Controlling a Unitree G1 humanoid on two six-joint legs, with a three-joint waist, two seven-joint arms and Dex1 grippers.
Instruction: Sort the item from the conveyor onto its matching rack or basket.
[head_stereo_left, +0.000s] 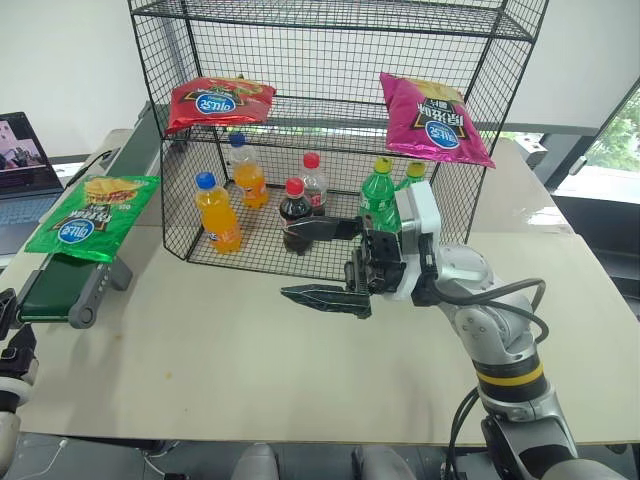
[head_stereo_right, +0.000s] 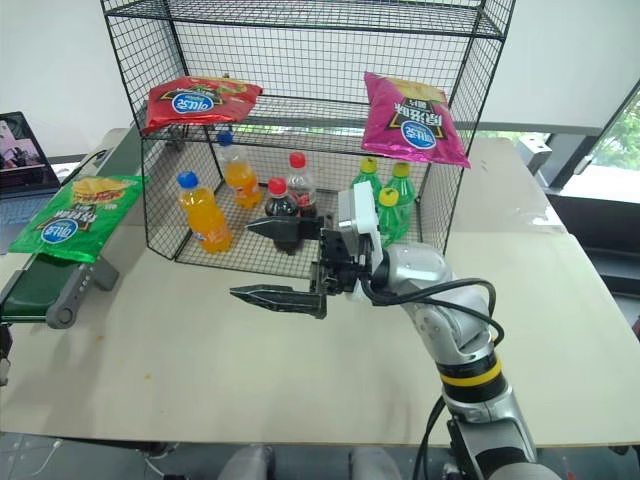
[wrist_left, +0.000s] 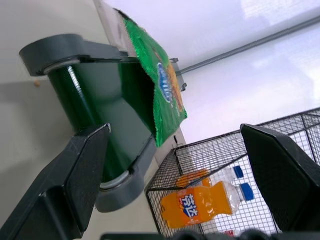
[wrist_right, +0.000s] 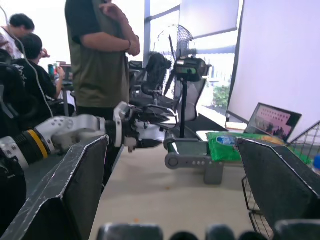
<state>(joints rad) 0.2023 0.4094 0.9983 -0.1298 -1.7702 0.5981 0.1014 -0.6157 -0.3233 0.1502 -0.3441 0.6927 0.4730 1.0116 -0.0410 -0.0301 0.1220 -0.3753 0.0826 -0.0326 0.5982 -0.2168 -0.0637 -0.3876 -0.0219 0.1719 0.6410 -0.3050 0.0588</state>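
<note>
**Both pincers empty, green bag waiting on the belt**

Head views. The shiny green crisp bag with a blue oval logo (head_stereo_left: 92, 214) is lying flat across the near end of the long dark green conveyor belt on its grey frame (head_stereo_left: 62, 290), at the left edge of the pale counter (head_stereo_left: 250, 370); it is not yet being handled. The right pincer (head_stereo_left: 318, 262) is hanging in mid-air in front of the tall black wire-mesh rack (head_stereo_left: 330, 130), pointing leftward, its two black fingers spread apart on nothing. Red (head_stereo_left: 217, 102) and magenta (head_stereo_left: 432, 118) bags are resting on the rack's middle tier, probably the green bag's destination.

Left wrist view. The left pincer (wrist_left: 190, 175) is standing wide apart, framing the belt's rounded end, seemingly lining up for a pickup.

Right wrist view. The right fingers are gaping toward the left arm, with the green bag beyond; people are standing behind.
</note>
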